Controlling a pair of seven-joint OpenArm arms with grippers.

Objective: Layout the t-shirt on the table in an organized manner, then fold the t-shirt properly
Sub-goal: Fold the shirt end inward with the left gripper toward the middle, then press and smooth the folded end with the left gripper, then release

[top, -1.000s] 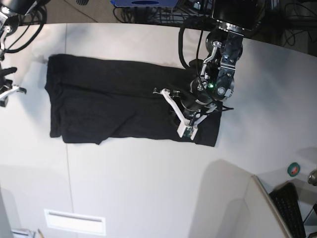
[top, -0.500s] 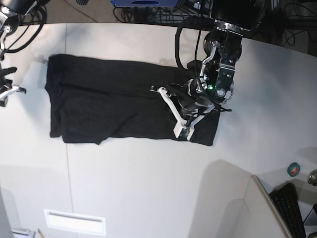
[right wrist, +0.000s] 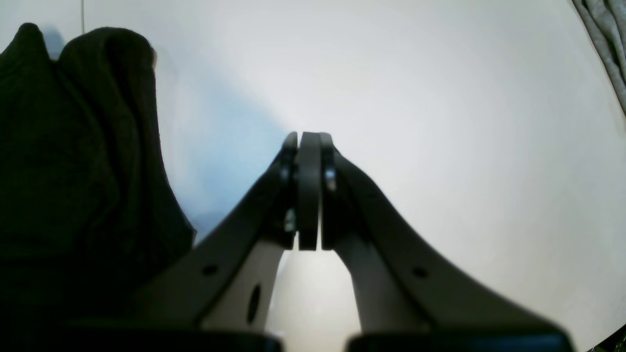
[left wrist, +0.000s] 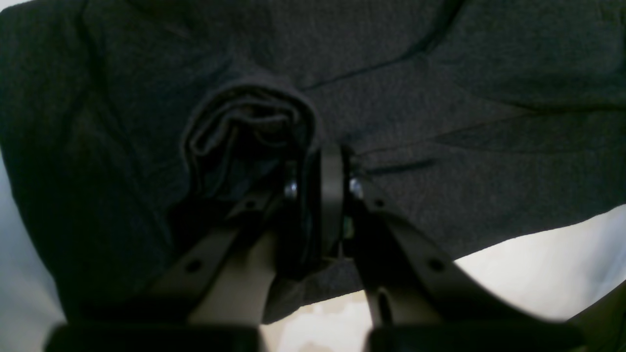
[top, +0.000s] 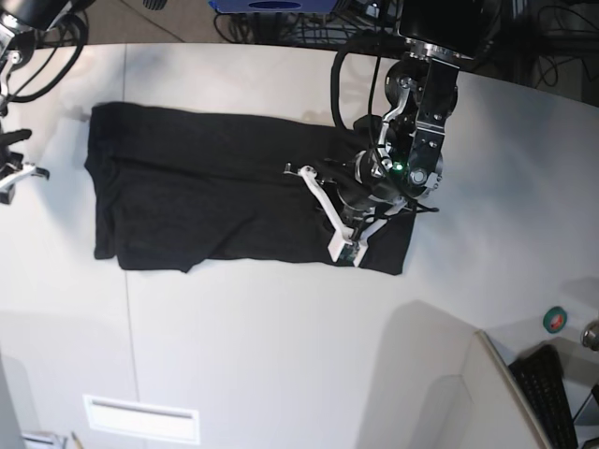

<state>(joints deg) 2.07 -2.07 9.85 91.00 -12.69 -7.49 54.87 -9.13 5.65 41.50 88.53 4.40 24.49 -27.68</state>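
- T-shirt [top: 234, 201] lies on the table [top: 281, 355] as a wide black band, long axis running left to right in the base view, already doubled over into layers; no print or tag showing from here.
- A fold of it inward of its end on that view's right is bunched up in the left gripper [left wrist: 318, 195]; the wrist view shows a rolled wad of black fabric [left wrist: 244, 132] pinched between the nearly closed jaws, with the rest of the shirt spreading away beyond the fingers.
- So the cloth runs from the left gripper toward the far end along its long axis; probably the coming move lets go of this gripped cloth.
- Left arm is clearly the nearer one, sitting right over the shirt.
- Right gripper [right wrist: 308, 190] has its jaws pressed together on nothing, over bare table, with the shirt's other end just to its side in the wrist view.
- Hidden: the part of the shirt under the left gripper; how many layers are caught is hard to tell, the close view being dark and blurred.
- Right gripper is barely visible at the base view's left edge.
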